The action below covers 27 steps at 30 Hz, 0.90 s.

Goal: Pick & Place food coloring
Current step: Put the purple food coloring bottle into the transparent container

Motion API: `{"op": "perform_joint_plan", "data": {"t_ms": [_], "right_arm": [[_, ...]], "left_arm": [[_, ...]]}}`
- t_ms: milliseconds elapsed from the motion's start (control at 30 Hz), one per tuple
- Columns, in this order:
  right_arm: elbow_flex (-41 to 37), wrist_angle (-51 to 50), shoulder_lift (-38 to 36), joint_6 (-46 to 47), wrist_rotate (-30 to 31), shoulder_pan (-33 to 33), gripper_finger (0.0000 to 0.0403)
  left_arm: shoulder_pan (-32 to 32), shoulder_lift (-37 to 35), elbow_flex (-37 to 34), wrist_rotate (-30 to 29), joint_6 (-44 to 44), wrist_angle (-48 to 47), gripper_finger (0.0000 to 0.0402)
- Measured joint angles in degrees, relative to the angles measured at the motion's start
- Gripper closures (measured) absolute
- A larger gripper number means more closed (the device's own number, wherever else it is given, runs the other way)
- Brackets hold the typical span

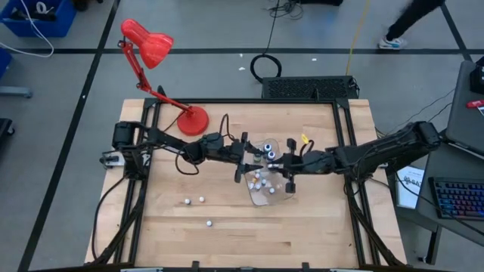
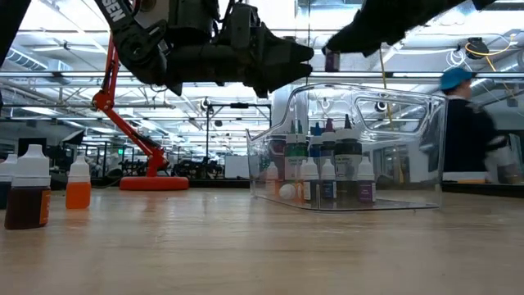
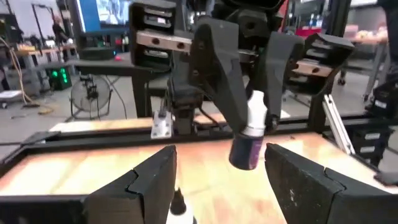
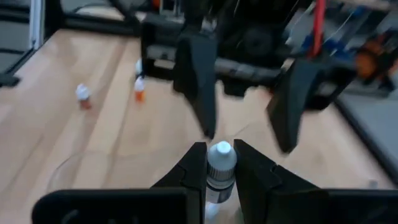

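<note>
Right gripper (image 4: 219, 163), reaching level above the clear tray (image 1: 274, 198), pinches a purple food coloring bottle (image 3: 250, 140) by its neck; left gripper (image 3: 221, 165) faces it, fingers parted, empty.

Wooden table (image 1: 227, 242): tray (image 1: 266, 198), lamp (image 1: 190, 119), bottles (image 1: 193, 201).

A pale wooden tabletop (image 1: 227, 234) stands on a grey floor (image 1: 219, 30) crossed by dark lines. A red desk lamp (image 1: 155, 53) sits at its far left corner. A keyboard (image 1: 460, 198) lies right; a person (image 2: 467, 123) stands behind.
</note>
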Motion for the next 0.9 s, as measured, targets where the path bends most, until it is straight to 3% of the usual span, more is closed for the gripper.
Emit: {"op": "perform_joint_plan", "data": {"t_ms": [300,900], "right_arm": [[-0.07,11.7,-0.21,-9.34,0.81,-1.95,0.0358],[0.16,17.93,-2.04,-15.14,2.12,-2.65,0.0358]], "left_arm": [[1.05,5.41,0.0,-0.9,-3.45,19.34,0.0156],[1.68,6.02,0.01,2.68,-5.48,23.01,0.0156]]}}
